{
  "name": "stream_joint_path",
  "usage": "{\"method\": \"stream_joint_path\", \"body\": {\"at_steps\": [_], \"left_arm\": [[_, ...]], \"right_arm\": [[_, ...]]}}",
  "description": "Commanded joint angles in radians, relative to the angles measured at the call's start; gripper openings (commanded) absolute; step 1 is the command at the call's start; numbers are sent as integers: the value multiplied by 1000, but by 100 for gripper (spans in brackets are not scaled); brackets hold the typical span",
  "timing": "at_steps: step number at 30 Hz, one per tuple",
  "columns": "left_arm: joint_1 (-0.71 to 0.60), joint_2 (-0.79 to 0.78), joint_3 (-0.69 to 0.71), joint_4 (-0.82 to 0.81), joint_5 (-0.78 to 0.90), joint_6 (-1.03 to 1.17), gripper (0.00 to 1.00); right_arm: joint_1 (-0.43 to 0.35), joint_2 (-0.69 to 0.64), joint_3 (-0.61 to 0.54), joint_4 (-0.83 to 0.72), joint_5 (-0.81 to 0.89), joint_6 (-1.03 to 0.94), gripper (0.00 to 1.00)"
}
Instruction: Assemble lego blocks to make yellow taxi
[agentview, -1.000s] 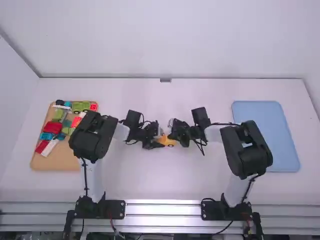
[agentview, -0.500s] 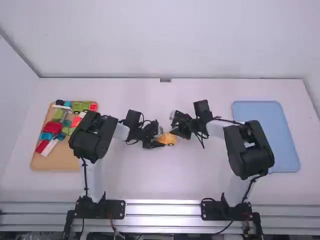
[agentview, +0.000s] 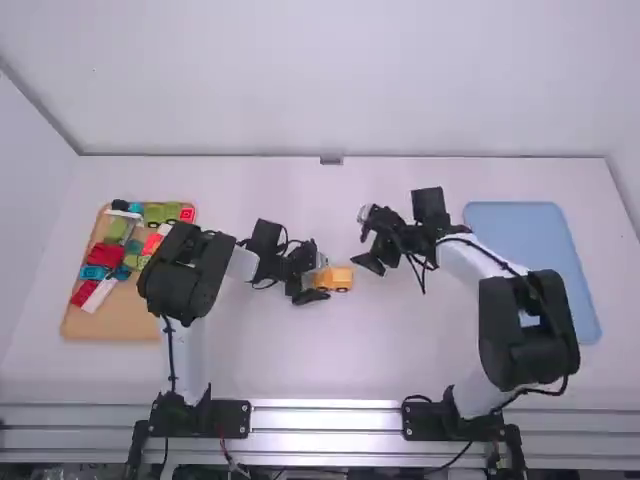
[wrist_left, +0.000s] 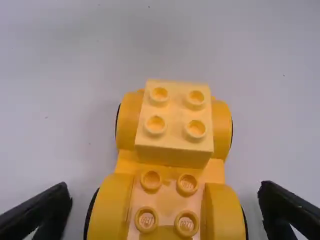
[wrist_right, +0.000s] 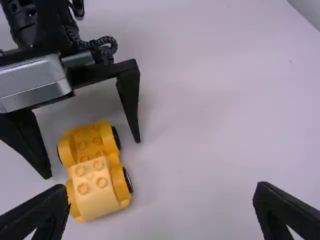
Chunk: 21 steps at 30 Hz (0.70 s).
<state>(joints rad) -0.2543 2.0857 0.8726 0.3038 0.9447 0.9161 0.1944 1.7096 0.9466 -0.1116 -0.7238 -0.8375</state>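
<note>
My left gripper (agentview: 318, 279) is low over the middle of the table, its fingers apart around the rear of a yellow wheeled base (agentview: 341, 286). In the left wrist view, that gripper (wrist_left: 165, 201) stands open, with a gap between each fingertip and the base (wrist_left: 120, 200). A light yellow four-stud block (wrist_left: 175, 120) sits on the base's far end; the near end shows bare studs. To the right of the car, clear of it, is my right gripper (agentview: 369, 243). The right wrist view shows this gripper (wrist_right: 161, 200) open and holding nothing, with the block (wrist_right: 92, 192) near its left finger.
At the left, a tan tray (agentview: 110, 325) holds several red, green, white and blue pieces, partly behind the left arm. A blue tray (agentview: 535, 250) lies at the right, partly behind the right arm.
My right gripper has drawn back from the car, to the right and upward. My left gripper's fingers have spread, while its arm has kept its place.
</note>
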Motion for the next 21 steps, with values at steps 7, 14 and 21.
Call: {"method": "stream_joint_path", "body": {"at_steps": [7,14,21], "left_arm": [[97,-193,3,-173,-19,-11,99],[208,-397,3,-396,-23,-18,99],[355,-577,3,-536,-230,-449,99]], "right_arm": [[16,-15,14,-2,5,4,98],[42,-16,18,13,45,4,98],[72,-16,17,120,109,128,98]]}}
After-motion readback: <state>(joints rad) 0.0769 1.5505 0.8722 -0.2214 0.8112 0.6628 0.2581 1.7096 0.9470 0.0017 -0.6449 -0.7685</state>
